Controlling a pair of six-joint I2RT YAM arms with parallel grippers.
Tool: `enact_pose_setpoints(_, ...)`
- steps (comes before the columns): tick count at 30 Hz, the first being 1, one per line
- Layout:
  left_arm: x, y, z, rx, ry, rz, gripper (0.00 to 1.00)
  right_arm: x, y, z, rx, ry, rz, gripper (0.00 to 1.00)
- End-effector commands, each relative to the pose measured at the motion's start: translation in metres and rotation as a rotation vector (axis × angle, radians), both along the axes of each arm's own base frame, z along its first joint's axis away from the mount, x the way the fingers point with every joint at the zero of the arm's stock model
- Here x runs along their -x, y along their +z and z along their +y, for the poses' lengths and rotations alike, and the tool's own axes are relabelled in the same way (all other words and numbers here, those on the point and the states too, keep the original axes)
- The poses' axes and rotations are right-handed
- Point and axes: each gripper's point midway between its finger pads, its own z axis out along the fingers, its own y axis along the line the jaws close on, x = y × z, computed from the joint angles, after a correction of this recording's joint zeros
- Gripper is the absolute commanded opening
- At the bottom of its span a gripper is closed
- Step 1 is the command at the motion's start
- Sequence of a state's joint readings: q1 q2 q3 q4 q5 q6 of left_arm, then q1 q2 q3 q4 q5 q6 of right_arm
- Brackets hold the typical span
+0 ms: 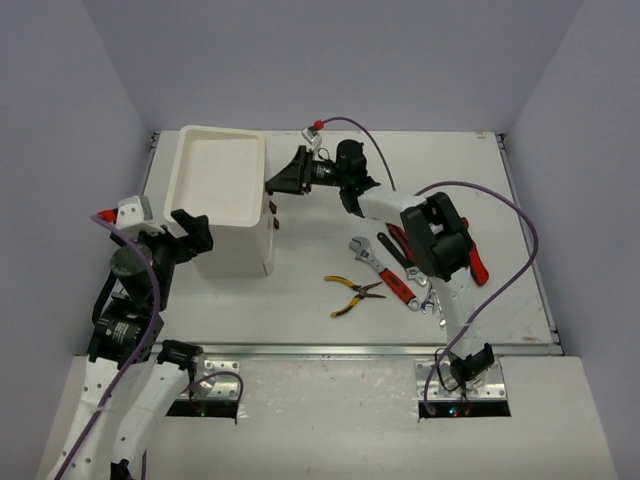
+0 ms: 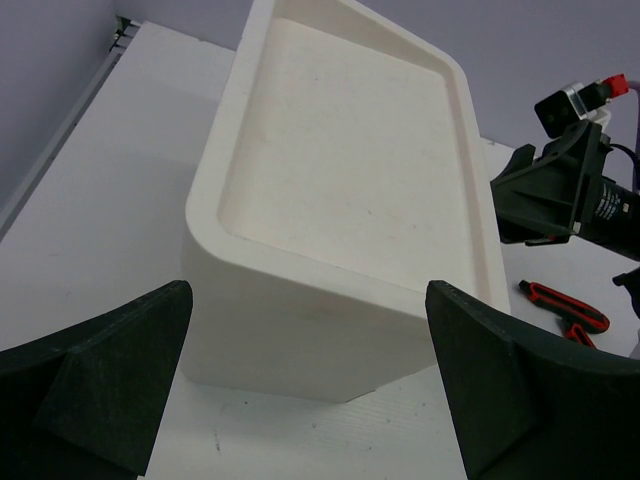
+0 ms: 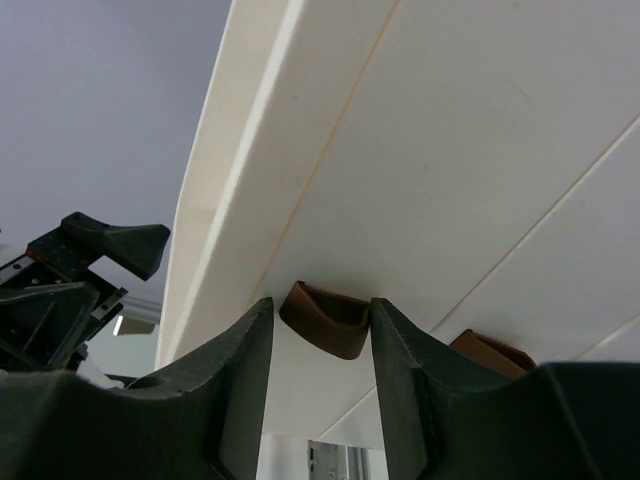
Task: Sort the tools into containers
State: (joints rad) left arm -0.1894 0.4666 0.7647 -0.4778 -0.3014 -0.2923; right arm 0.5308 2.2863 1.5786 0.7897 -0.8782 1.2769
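The box (image 1: 225,195) stands at the left of the table (image 1: 300,325), and the tools (image 1: 383,272) lie to its right. The right gripper (image 1: 272,187) straddles a knob (image 3: 325,318) on the box's right side.

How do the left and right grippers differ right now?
The left gripper is wide open and empty; the right gripper is closing around a knob. The left sits at a corner of the box; the right at its drawer front. Both are black, two-fingered.

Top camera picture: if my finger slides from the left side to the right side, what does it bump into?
White box → right gripper, closing around a dark-red knob → yellow-handled pliers → red-handled wrench → red-and-black handle poking out beside the right arm.
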Motion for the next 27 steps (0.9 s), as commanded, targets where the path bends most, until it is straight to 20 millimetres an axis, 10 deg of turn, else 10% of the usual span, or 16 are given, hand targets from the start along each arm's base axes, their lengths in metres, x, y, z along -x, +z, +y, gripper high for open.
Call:
enact_pose_setpoints(1, -0.006, 0.011, -0.008, -0.003, -0.042, -0.044, 1.0, 0.009, 0.025, 0.01, -0.059, 0.056, -0.081, 0.42)
enact_pose_setpoints(7, -0.006, 0.011, -0.009, -0.004, -0.046, -0.044, 1.0, 0.011, 0.021, 0.005, -0.036, 0.029, -0.101, 0.0)
enact_pose_setpoints(27, -0.005, 0.011, -0.008, -0.002, -0.045, -0.047, 1.0, 0.012, -0.013, -0.104, 0.071, -0.107, -0.099, 0.0)
